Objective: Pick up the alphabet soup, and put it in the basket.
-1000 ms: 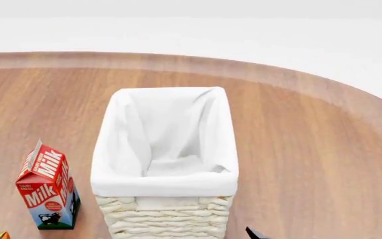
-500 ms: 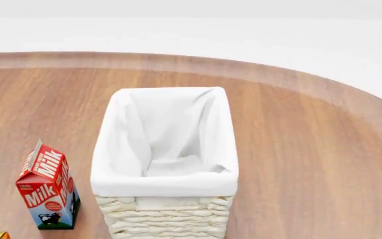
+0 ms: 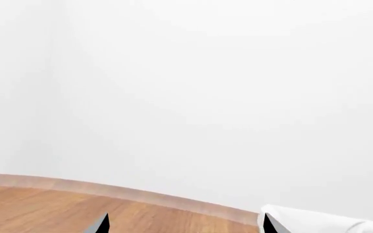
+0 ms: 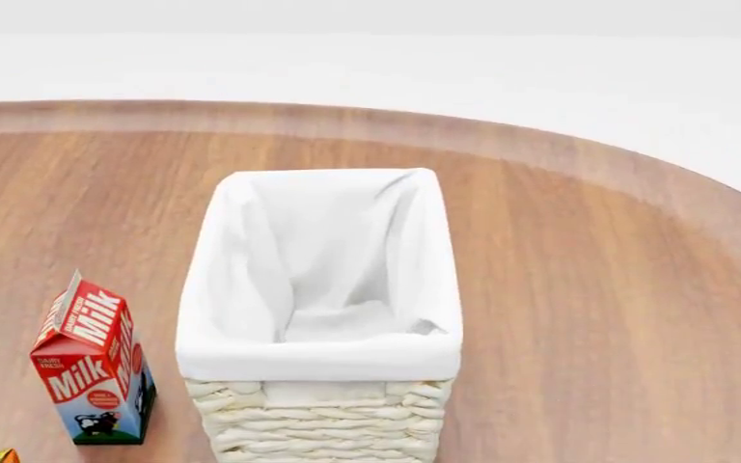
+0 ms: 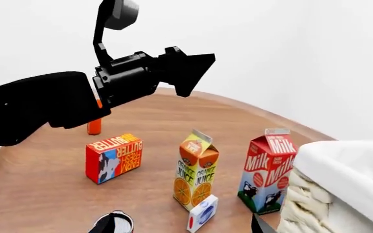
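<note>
The tall cream wicker basket with its white liner holds nothing; a can appears at the bottom edge of the right wrist view. Left gripper shows parted, empty fingertips; whether the right gripper is open or closed I cannot tell. All steps remain.

The left gripper hangs above the butter box — jaw state unclear; the right gripper's fingertips stand apart.

A cream woven basket is lined in white; the milk carton is coloured red, the counter brown woodgrain.

One basket, one milk carton, one orange juice carton, one butter box.
</note>
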